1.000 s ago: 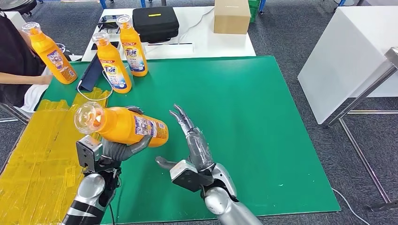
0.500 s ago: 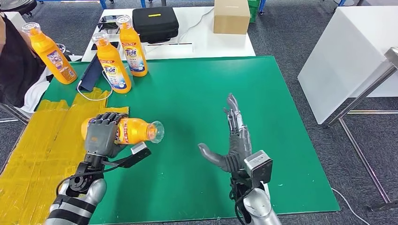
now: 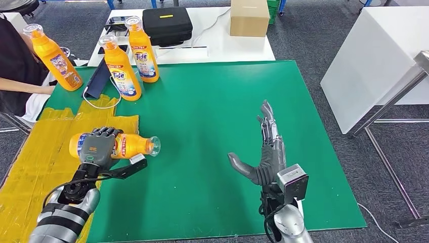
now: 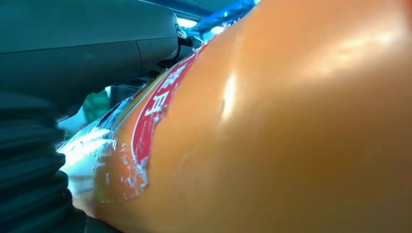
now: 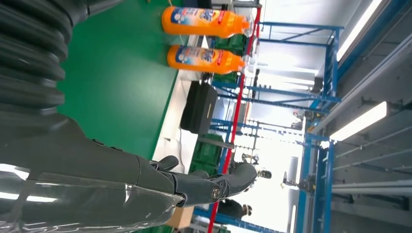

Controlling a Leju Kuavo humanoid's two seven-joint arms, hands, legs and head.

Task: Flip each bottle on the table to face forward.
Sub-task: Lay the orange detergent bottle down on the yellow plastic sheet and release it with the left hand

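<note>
My left hand (image 3: 98, 147) grips an orange bottle (image 3: 129, 145) that lies on its side above the edge of the yellow mat, clear cap pointing right. Up close its orange body and red label (image 4: 272, 126) press against my left hand (image 4: 58, 63). Two orange Tide bottles (image 3: 121, 71) (image 3: 141, 50) stand upright at the back left of the green mat (image 3: 212, 111), labels facing me; the right wrist view shows them too (image 5: 201, 22) (image 5: 204, 57). A further orange bottle (image 3: 53, 58) stands at the far left. My right hand (image 3: 263, 154) is open, fingers spread and pointing away, holding nothing (image 5: 121, 179).
A dark blue folder (image 3: 98, 78) leans by the standing bottles. Behind the mat a white table carries a black case (image 3: 167, 23) and a cardboard box (image 3: 249, 16). Another white table (image 3: 374, 61) stands at right. A yellow mat (image 3: 35, 167) covers the near left.
My left hand turned the bottle around so its cap now points right, and carried it left and lower. My right hand drew away to the right, staying open.
</note>
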